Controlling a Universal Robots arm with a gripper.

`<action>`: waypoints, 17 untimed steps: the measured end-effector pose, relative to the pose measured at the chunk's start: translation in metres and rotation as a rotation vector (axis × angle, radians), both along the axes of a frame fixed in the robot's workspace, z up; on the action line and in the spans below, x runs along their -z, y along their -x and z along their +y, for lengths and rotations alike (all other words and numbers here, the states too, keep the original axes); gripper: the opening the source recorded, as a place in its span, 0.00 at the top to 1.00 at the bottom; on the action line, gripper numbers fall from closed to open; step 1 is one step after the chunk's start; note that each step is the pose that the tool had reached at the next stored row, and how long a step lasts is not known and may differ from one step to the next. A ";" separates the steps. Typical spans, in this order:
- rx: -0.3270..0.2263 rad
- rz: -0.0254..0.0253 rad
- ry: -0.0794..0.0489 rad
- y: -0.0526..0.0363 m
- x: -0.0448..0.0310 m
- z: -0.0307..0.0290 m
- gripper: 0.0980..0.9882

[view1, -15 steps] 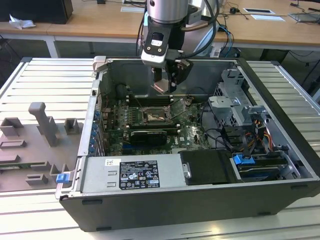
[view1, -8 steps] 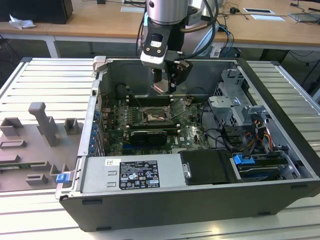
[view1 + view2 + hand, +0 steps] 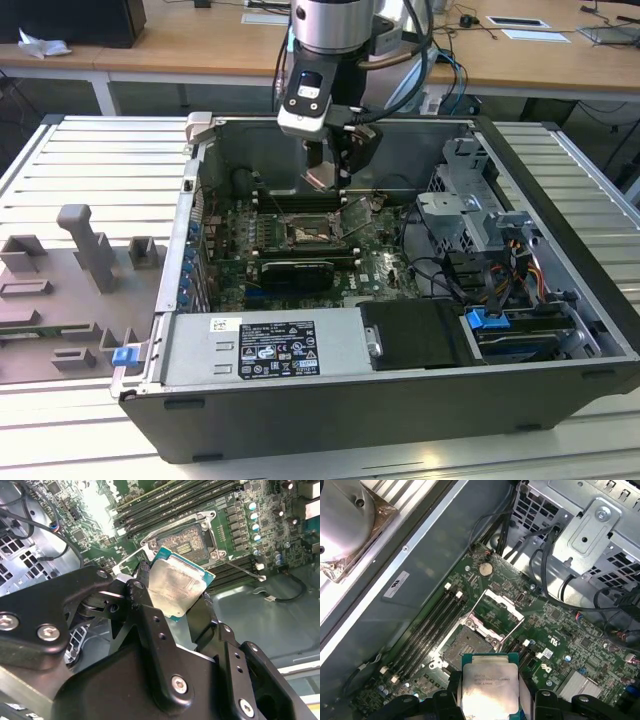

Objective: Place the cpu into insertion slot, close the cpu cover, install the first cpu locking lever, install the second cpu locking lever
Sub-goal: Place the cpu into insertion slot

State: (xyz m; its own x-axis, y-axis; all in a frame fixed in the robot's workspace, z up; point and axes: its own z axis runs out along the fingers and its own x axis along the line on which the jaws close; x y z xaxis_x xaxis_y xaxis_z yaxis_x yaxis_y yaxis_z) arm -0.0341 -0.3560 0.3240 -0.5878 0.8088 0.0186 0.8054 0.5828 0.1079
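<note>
My gripper [image 3: 326, 178] hangs inside the open computer case, shut on the cpu [image 3: 320, 180]. In both wrist views the black fingers [image 3: 142, 582] clamp the chip by two opposite edges, silvery face showing [image 3: 175, 587] [image 3: 487, 686]. The cpu is held in the air, above and a little to one side of the insertion slot [image 3: 465, 645] [image 3: 187, 542] [image 3: 312, 233], whose dark centre is bare. The cpu cover [image 3: 502, 611] is swung up and open on its hinge beside the slot. A thin locking lever [image 3: 244, 570] sticks out free near the socket.
Long black memory slots [image 3: 427, 630] run beside the socket. A second bank of black memory slots [image 3: 290, 272] lies in front of it, a power supply [image 3: 260, 345] along the case front, and a drive cage [image 3: 470, 210] with cables at the exterior view's right. Grey fixtures [image 3: 85, 255] stand outside the case.
</note>
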 end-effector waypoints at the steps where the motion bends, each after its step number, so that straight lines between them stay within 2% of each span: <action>1: 0.008 0.0000 0.000 0.0003 0.0010 0.0001 0.50; 11: 0.127 0.0000 0.000 0.0004 0.0069 0.0002 0.50; 17: 0.158 0.0000 0.000 0.0007 0.0095 0.0002 0.50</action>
